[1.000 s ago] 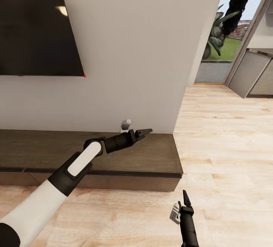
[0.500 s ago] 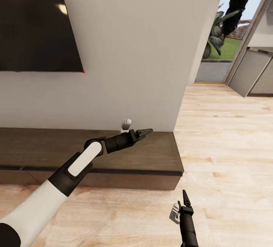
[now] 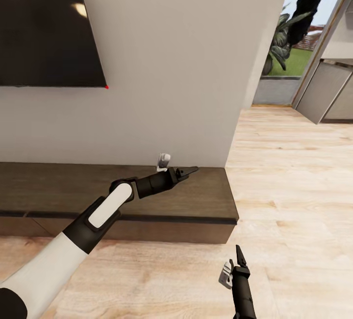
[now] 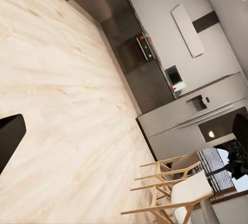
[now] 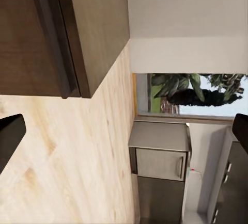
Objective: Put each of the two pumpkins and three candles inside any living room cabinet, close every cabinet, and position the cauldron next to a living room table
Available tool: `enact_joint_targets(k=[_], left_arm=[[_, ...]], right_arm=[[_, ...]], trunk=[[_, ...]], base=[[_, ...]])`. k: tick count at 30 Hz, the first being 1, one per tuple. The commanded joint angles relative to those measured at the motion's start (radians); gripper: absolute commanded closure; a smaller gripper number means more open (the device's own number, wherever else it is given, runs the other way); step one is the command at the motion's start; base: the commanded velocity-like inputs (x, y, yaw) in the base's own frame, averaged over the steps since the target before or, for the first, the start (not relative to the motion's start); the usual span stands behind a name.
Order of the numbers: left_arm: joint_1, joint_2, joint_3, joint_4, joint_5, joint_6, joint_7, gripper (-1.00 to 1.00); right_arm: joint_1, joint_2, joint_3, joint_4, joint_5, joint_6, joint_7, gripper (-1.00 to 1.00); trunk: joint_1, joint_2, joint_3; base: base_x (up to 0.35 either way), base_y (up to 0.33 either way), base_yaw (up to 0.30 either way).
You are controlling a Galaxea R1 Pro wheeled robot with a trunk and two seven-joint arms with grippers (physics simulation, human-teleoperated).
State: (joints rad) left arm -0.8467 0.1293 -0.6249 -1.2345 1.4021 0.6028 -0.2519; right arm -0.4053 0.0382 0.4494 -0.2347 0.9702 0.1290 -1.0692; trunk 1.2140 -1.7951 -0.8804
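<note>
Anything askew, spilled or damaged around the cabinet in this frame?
Nothing stands out. The cabinet looks shut, its fronts flush and its top bare. The TV hangs straight. The left tool hovers over the cabinet; the right tool is above the floor.

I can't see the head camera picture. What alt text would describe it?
A long, low dark-brown cabinet stands closed against a white wall under a black TV. The left gripper reaches over its top, the right gripper hangs above the wood floor.
</note>
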Motion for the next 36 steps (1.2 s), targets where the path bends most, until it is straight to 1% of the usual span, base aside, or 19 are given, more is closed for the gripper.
enact_joint_targets(k=[1,22,36], left_arm=[[0.000,0.000,0.000,0.000,0.000,0.000,-0.001,-1.00],[0.000,0.001,0.002,0.000,0.000,0.000,-0.001,-1.00],[0.000,0.001,0.002,0.000,0.000,0.000,-0.001,-1.00]], right_arm=[[0.000,0.000,0.000,0.000,0.000,0.000,-0.001,-1.00],[0.000,0.000,0.000,0.000,0.000,0.000,0.000,-1.00],[0.000,-0.004,-0.001,-0.001,0.000,-0.007,0.001,-1.00]], trunk=[[0.004,-0.007,-0.003],[0.084,-0.154,-0.069],[0.138,-0.252,-0.113]], base=[[0.000,0.000,0.000],[0.000,0.000,0.000],[0.000,0.000,0.000]])
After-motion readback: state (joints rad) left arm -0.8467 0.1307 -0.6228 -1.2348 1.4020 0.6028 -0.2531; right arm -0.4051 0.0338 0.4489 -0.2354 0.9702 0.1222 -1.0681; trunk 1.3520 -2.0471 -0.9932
